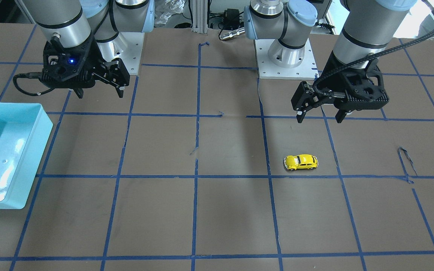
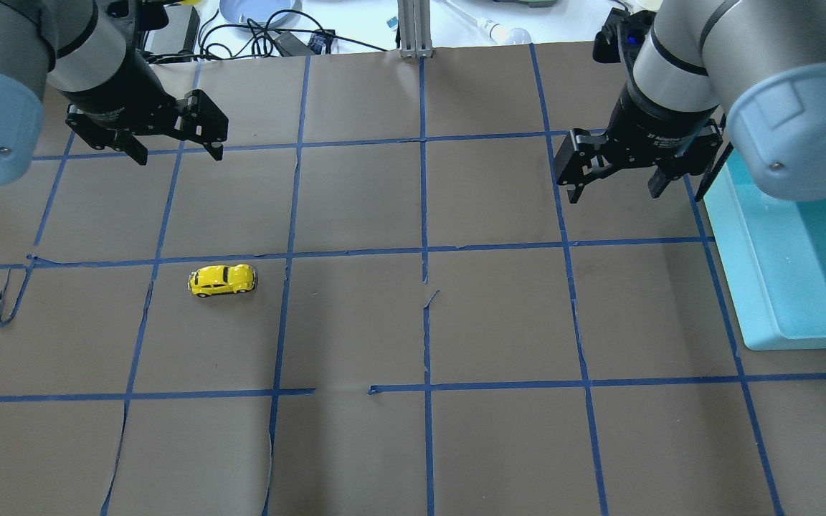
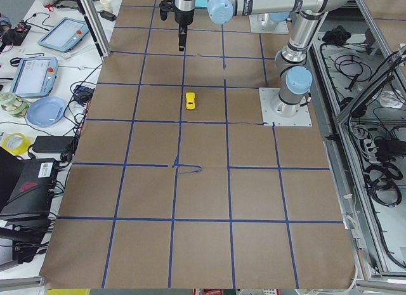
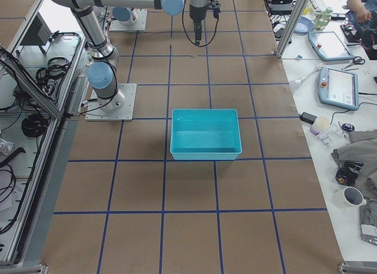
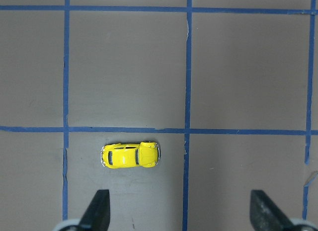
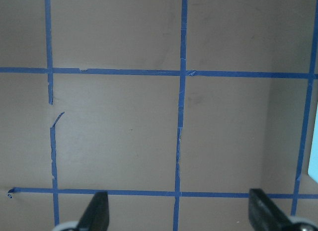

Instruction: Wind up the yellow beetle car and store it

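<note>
Claws are held spread wide above the counter (image 2: 413,330), with nothing gripped by the left claw (image 2: 181,156) or the right claw (image 2: 615,194). The yellow beetle car (image 2: 222,279) is set on its wheels on the counter, at about 6 o'clock from the left claw in the overhead view, well apart from it. A teal bin (image 2: 732,265) is placed at 4 o'clock from the right claw.

left arm (image 1: 367,34), right arm (image 1: 58,15) aloft, jaws apart
</note>
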You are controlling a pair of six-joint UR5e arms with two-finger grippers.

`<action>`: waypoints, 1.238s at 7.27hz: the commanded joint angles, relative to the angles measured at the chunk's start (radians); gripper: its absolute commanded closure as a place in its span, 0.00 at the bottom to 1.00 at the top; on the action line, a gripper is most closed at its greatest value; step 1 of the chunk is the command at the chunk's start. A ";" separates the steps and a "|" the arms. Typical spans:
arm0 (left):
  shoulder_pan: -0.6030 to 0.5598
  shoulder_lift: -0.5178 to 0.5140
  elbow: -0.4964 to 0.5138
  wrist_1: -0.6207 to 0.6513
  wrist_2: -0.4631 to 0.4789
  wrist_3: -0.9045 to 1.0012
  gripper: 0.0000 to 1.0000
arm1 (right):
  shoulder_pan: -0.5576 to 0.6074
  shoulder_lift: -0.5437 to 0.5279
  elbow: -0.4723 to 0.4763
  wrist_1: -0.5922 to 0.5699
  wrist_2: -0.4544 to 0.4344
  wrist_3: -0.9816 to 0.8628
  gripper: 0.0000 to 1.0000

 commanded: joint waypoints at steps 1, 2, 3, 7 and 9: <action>0.000 0.000 -0.003 0.000 0.002 0.000 0.00 | 0.002 0.001 0.001 -0.001 0.002 0.005 0.00; -0.001 0.000 -0.003 0.001 0.000 0.000 0.00 | 0.001 0.001 0.000 -0.001 0.004 0.008 0.00; 0.000 -0.001 -0.004 0.000 0.000 -0.011 0.00 | -0.001 0.000 0.000 -0.001 -0.001 0.008 0.00; 0.003 -0.004 -0.004 -0.009 -0.001 -0.005 0.00 | 0.001 0.001 0.001 -0.001 -0.001 0.008 0.00; 0.005 -0.012 -0.004 -0.009 -0.001 -0.005 0.00 | 0.001 0.001 0.001 -0.002 -0.001 0.008 0.00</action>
